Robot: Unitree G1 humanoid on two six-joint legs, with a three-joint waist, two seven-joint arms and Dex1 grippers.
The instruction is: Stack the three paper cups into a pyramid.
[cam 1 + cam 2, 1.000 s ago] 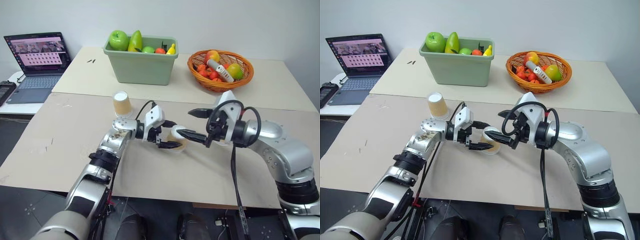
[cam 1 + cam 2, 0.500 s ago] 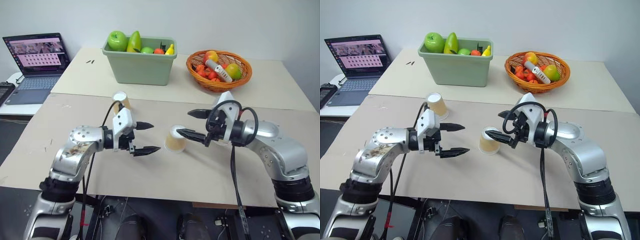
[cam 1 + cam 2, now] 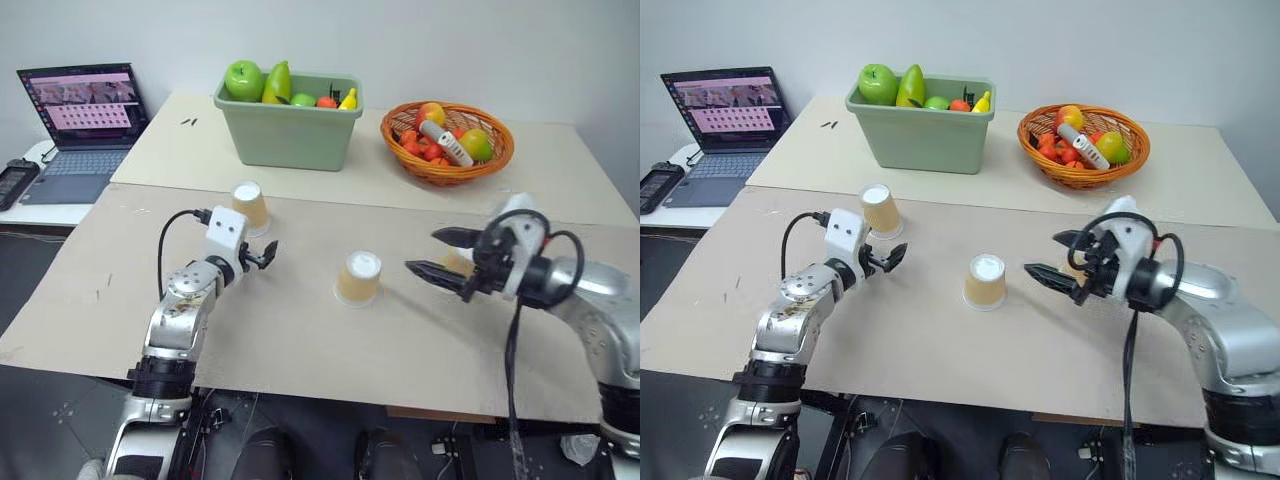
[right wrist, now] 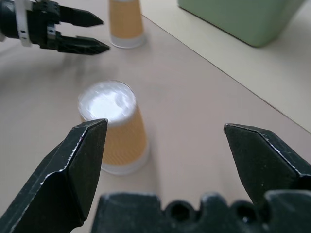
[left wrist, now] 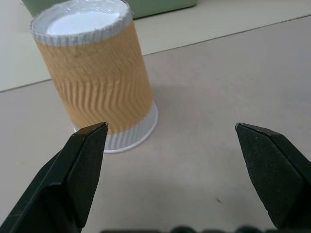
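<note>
Three paper cups, all upside down on the table (image 3: 300, 345), white bases up, none stacked yet. One (image 3: 249, 207) far out on the left, just beyond the left fingers (image 5: 73, 174). One (image 3: 358, 278) near the middle, standing free. A third (image 3: 457, 264) mostly hidden behind the right fingers (image 4: 73, 170); cannot tell whether touched.

Left fingers spread wide and holding nothing, aimed at the near cup, which sits off toward one finger rather than centred between them. Right fingers equally wide, empty, pointing toward the middle cup but well short of it.

Likely very light and thin-walled, so easily knocked over or pushed along the smooth table by a glancing finger. Soft under pressure: hard closing would probably dent or ovalise the wall. Best taken across the tan wall around mid-height, both fingers square to the taper, closing gently. Worth avoiding the rolled rim at the table, where a pinch would tip the cup, and the narrow top, where the taper might let it squirt out.

Wall tan-orange with a rippled, embossed zigzag texture, probably giving decent friction. White band at the rim, flat white recessed base. Tapered round form, wider at the table. Table covering matte, pale beige, faintly scuffed.
</note>
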